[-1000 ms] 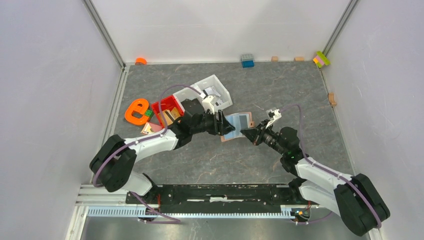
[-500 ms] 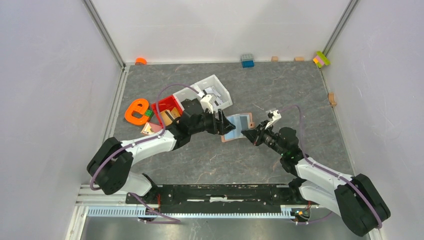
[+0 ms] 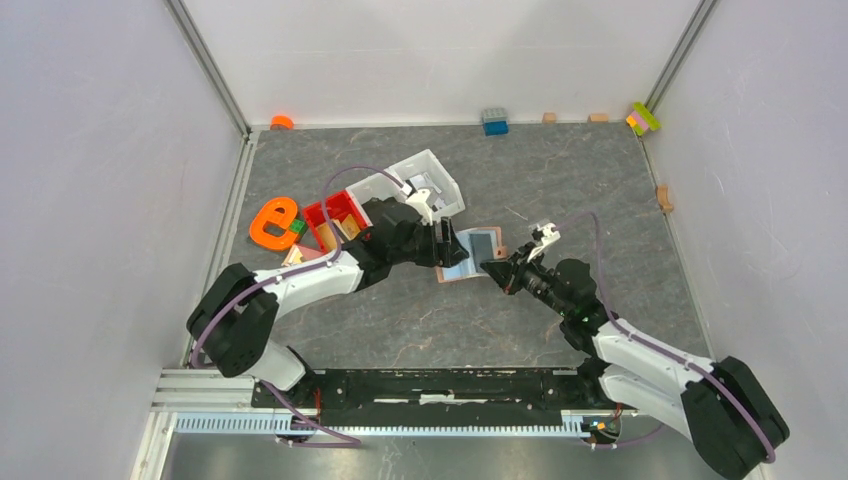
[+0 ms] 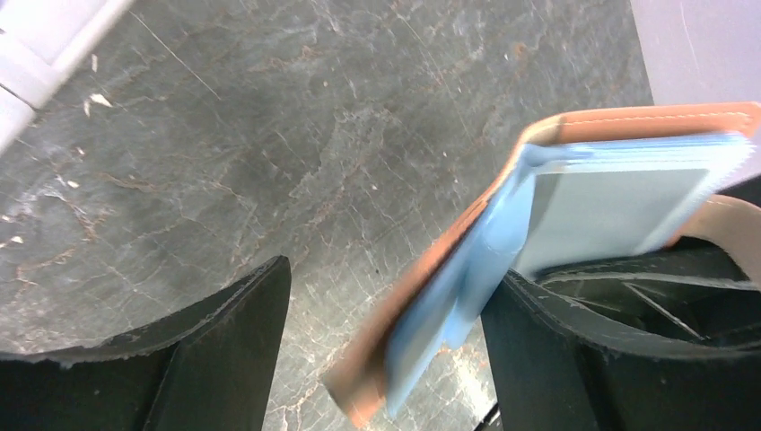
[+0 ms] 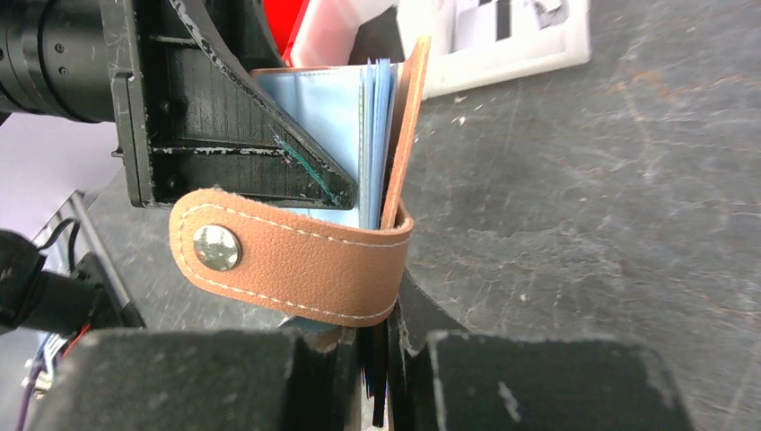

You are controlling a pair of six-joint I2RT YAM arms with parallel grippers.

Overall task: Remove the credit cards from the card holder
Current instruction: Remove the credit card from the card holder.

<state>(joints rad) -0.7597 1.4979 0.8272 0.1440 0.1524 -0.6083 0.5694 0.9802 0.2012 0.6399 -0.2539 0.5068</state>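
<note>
1. Roughly mid-table, the card holder (image 3: pixel 468 252) is held open between the two arms, over the dark stone-patterned table (image 3: pixel 560 190). It is just nearer than the white bin (image 3: pixel 385 185).
2. The right gripper (image 5: pixel 377 346) is clenched on one edge of the card holder, its fingers pinching the tan cover and the blue leaves together. The closing tab (image 5: pixel 287 260) curls across just above them, and its metal snap faces the wrist camera.
3. The left gripper (image 4: pixel 386 287) is released and spread wide. Its fingers (image 4: pixel 224 359) stand on either side of the holder's other end, and only one of them is close to the cover.
4. The credit cards (image 4: pixel 619 211) sit inside the holder as a pale blue-grey stack between the tan covers. Single cards cannot be told apart.
5. A red bin (image 3: pixel 335 212) and an orange letter e (image 3: pixel 273 222) lie behind the left arm, near the left wall.
6. A blue block (image 3: pixel 494 121) rests against the far wall, well apart from both grippers.
</note>
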